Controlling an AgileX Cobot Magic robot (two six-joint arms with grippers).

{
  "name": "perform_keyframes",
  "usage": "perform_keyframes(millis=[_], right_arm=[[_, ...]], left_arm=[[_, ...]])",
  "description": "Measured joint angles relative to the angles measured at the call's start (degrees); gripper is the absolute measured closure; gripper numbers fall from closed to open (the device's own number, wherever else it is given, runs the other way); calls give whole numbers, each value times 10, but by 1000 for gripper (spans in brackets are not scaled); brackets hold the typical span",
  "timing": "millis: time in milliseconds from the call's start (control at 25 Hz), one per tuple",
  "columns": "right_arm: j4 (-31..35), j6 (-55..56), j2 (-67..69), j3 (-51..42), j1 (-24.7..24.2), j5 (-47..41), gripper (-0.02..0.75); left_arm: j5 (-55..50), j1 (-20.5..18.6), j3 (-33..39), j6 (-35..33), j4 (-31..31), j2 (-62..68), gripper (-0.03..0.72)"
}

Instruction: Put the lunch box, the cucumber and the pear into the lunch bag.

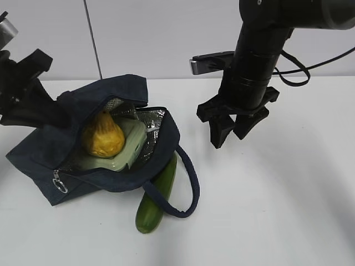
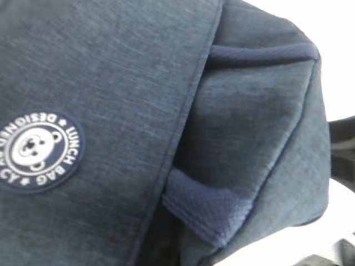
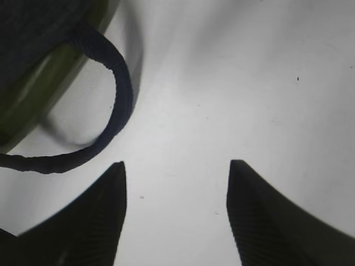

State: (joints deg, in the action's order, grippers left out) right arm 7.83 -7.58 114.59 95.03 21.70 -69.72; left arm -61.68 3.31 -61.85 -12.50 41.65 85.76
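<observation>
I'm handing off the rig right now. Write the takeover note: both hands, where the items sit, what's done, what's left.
Left hand: shut, at the lunch bag's back edge; its wrist view shows mostly bag fabric.
Right hand: open, empty, above bare table right of the bag.
Lunch box: inside the open bag.
Pear: in the bag, on the lunch box.
Cucumber: on the table against the bag's front, under the handle loop.
Done: lunch box, pear. Left: cucumber.
</observation>
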Motion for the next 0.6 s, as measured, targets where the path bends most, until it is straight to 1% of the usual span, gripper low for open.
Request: perform_keyframes(millis=[160, 320, 440, 600], right_arm=[[6, 0, 0, 0, 0, 0, 293], [8, 0, 0, 0, 0, 0, 294], [10, 0, 0, 0, 0, 0, 294], [15, 0, 0, 0, 0, 0, 294]], left_arm=[[-29, -20, 19, -51, 74, 30, 686], [-43, -41, 23, -100, 125, 38, 686], [-56, -72, 23, -140, 184, 42, 686], [-59, -102, 26, -167, 232, 55, 686]])
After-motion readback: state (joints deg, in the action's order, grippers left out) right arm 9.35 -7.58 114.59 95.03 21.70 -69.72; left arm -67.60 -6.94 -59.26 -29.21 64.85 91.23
